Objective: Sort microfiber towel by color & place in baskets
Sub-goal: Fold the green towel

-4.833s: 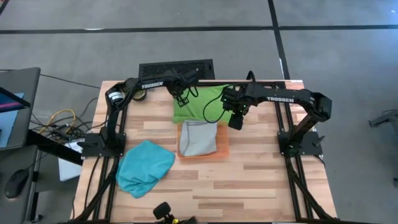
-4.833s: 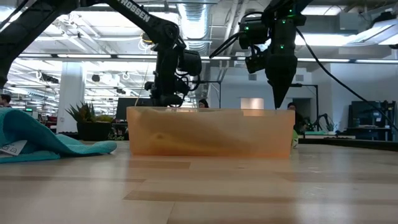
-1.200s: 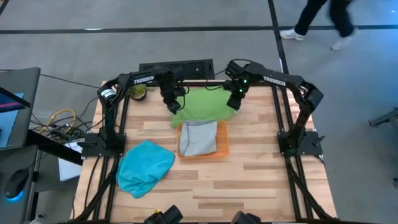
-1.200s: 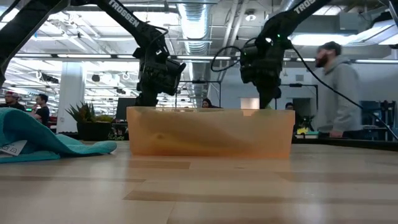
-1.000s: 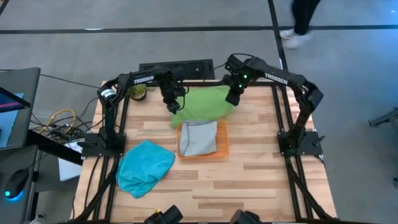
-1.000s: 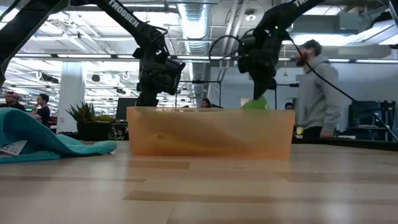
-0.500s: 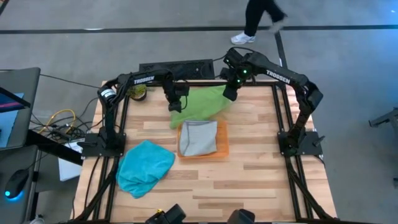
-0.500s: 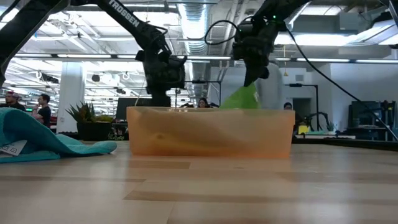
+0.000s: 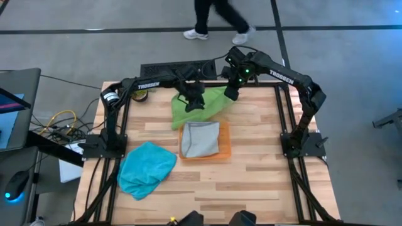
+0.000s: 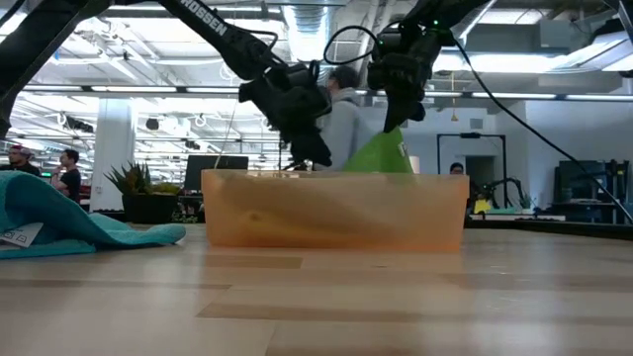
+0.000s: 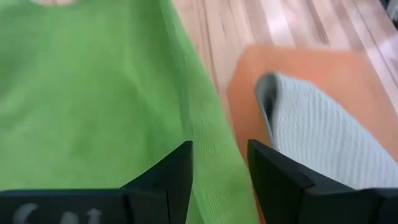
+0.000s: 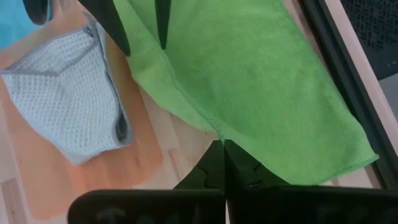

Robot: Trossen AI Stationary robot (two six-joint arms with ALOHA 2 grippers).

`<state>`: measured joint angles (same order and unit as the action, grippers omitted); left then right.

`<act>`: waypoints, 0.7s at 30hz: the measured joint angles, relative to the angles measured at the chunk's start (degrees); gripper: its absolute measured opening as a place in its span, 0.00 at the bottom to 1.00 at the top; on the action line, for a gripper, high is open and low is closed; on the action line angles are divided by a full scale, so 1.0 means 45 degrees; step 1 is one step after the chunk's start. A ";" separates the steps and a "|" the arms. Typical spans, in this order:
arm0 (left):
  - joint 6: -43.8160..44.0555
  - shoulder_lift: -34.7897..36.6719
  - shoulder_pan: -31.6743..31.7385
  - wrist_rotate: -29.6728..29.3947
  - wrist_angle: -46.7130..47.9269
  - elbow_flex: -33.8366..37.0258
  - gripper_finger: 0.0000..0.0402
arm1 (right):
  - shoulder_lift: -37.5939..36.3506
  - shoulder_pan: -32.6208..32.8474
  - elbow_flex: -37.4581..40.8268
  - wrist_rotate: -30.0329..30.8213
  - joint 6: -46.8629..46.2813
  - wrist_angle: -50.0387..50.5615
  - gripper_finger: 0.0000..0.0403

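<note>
Right gripper (image 9: 230,94) is clamped on the edge of the green towel (image 9: 210,103), lifting that corner off the table (image 9: 264,163) at the far side. Left gripper (image 9: 192,102) hovers over the same towel with its fingers (image 11: 165,180) apart, holding nothing. Just in front of the green towel, the orange tray (image 9: 223,150) holds a folded grey towel (image 9: 200,139). A teal towel (image 9: 146,168) lies bunched near the table's front left.
</note>
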<state>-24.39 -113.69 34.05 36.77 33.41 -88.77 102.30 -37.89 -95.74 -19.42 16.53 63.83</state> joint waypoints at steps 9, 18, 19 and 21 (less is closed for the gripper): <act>0.1543 -0.0160 -0.0070 -0.0045 -0.1918 -0.0010 0.36 | 0.0000 0.0000 0.0000 0.0000 0.0005 -0.0004 0.02; 0.2242 -0.0811 -0.0226 0.0200 -0.2791 -0.0010 0.36 | 0.0000 0.0132 0.0000 0.0005 0.0000 -0.0009 0.03; 0.2220 -0.0811 -0.0226 0.0193 -0.2744 -0.0010 0.36 | 0.0000 0.0156 0.0000 0.0015 0.0000 -0.0005 0.03; 0.2014 -0.0811 -0.0208 0.0260 -0.2424 -0.0010 0.36 | 0.0000 0.0204 0.0000 0.0023 0.0000 -0.0009 0.03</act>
<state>-15.33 -117.34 33.12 37.95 22.50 -88.82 102.30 -36.97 -95.74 -19.32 16.53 63.79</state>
